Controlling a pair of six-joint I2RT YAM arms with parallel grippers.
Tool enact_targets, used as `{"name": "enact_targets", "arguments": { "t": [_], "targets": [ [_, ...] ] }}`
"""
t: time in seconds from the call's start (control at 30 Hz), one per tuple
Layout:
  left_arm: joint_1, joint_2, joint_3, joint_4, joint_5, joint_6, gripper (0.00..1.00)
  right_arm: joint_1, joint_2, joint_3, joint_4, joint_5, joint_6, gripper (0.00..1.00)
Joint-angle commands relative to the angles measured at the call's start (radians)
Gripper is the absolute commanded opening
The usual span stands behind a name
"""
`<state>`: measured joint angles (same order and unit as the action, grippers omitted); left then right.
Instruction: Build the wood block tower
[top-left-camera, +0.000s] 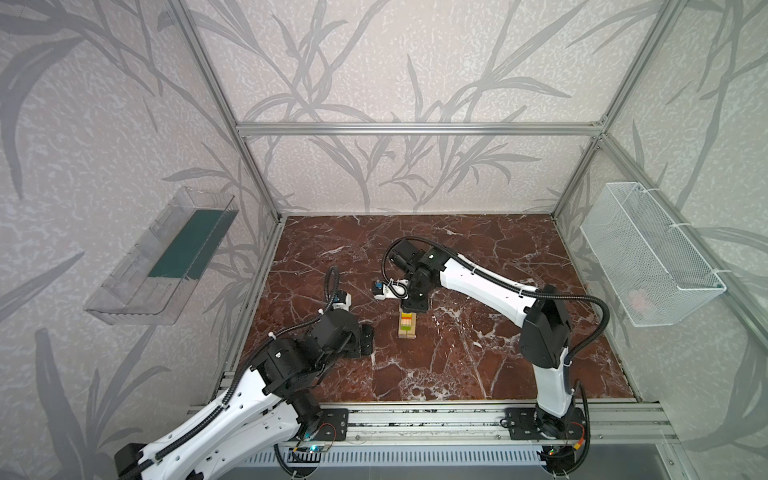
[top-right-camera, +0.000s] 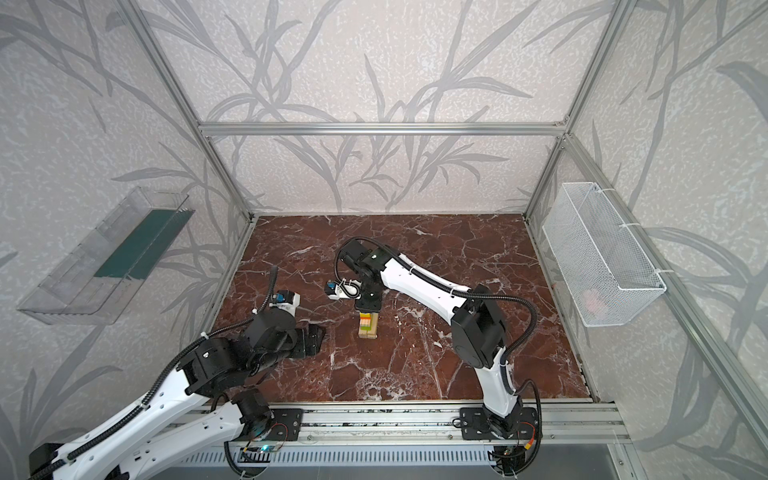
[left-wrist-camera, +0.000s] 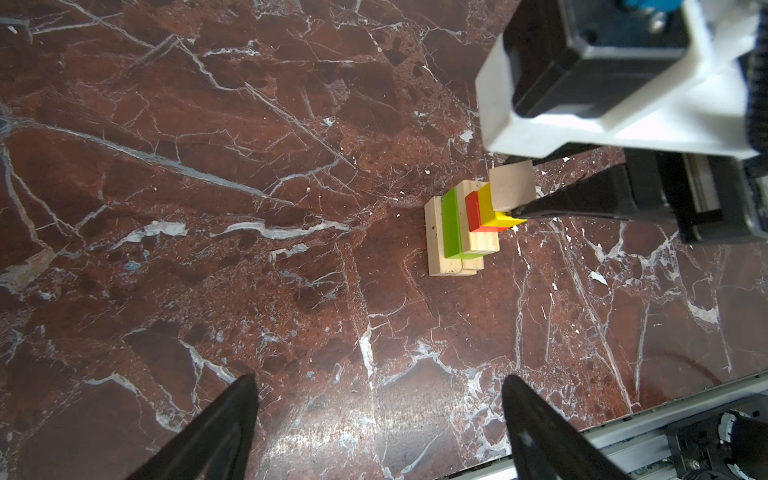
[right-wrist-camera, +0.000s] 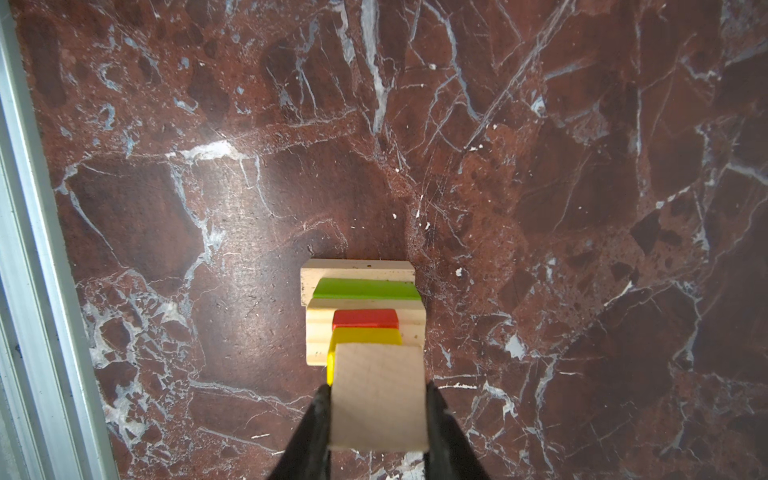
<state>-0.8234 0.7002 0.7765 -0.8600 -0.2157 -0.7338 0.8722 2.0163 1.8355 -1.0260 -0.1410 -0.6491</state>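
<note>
I am holding my left arm (top-left-camera: 253, 386) folded low over the front-left part of the bench (top-left-camera: 478, 365). Its wrist is turned so that my left gripper (left-wrist-camera: 379, 379) is pointing toward the bench's middle, jaws standing wide apart. I am holding my right arm (top-left-camera: 478, 286) arched up from the front edge, elbow high and forearm stretched toward the middle. The wrist is bent so my right gripper (right-wrist-camera: 378, 395) is pointing straight down, both fingers (right-wrist-camera: 316, 428) pressing the sides of a pale block (right-wrist-camera: 378, 374).

wedge (right-wrist-camera: 378, 399): pale | tower (right-wrist-camera: 365, 289): pale, green, red, yellow | table (right-wrist-camera: 540, 208): red-brown, white-veined
</note>
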Motion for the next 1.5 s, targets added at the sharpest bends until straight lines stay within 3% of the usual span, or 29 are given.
{"name": "enact_targets", "arguments": {
  "t": [0.0, 1.1, 1.33, 1.47],
  "targets": [
    [0.006, -0.001, 0.002, -0.026, -0.025, -0.006, 0.90, 0.005, 0.006, -0.004, -0.023, -0.004, -0.011, 0.25],
    [0.006, 0.002, 0.013, -0.030, -0.030, -0.006, 0.94, 0.005, -0.026, 0.011, -0.035, -0.037, -0.004, 0.44],
    [0.006, 0.001, 0.055, -0.060, -0.059, 0.003, 0.94, -0.023, -0.164, -0.022, 0.025, -0.083, 0.077, 0.54],
    [0.009, 0.006, 0.095, -0.090, -0.147, -0.011, 0.95, -0.062, -0.345, -0.151, 0.165, -0.073, 0.244, 0.64]
  ]
}}
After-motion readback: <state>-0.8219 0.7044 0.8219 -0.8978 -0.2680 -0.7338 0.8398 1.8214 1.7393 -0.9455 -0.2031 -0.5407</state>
